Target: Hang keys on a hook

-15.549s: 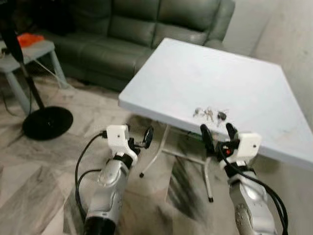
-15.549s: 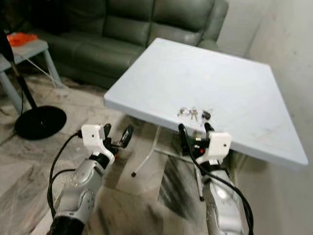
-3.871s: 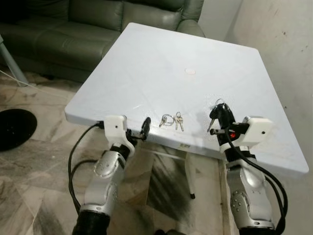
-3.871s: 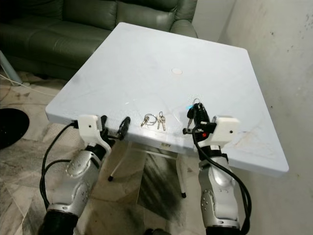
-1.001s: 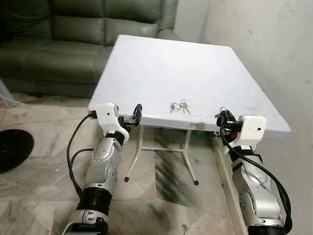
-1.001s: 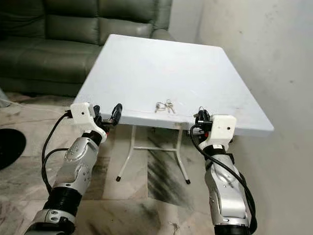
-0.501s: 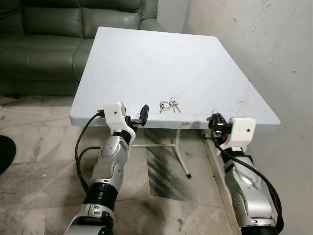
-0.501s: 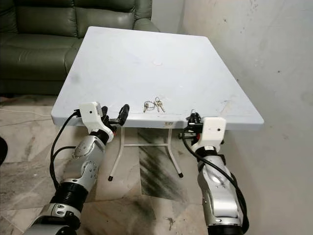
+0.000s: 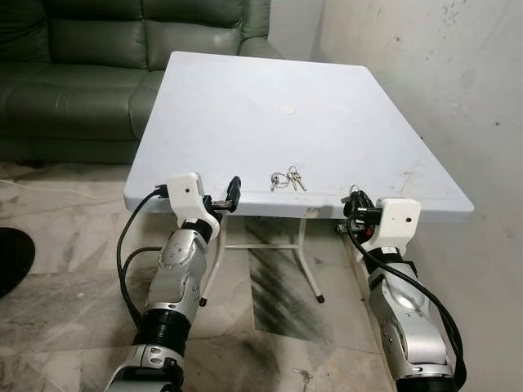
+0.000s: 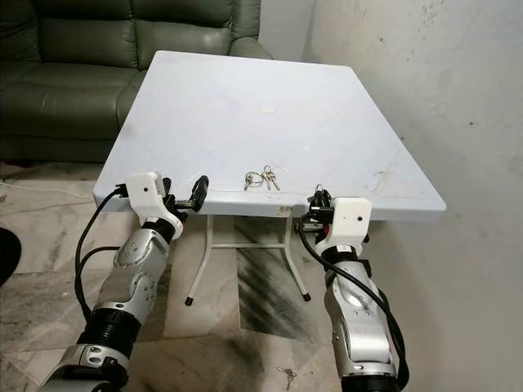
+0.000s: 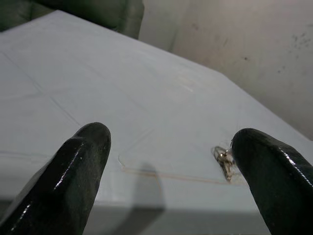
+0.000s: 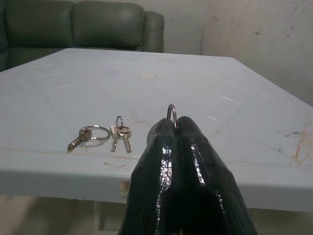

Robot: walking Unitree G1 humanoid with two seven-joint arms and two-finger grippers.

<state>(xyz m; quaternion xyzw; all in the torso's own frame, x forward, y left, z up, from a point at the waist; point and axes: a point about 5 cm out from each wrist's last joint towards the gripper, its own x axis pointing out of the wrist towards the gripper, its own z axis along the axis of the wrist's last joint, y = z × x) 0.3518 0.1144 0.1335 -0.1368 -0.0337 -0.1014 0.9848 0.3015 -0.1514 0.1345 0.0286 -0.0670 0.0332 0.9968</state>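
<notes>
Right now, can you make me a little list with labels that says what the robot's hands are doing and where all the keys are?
Right gripper: fingers shut on a silver key ring, held off the near edge of the white square table.
Left gripper: open, holding nothing, at the table's near edge.
Keys on table: two small bunches of silver keys lying near the front edge, between the grippers.
Behind table: dark green leather sofa.
Hook: none visible.

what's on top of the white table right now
Two small sets of keys lie near the front edge of the white table. The right gripper pinches a key ring; what hangs from it is hidden.
</notes>
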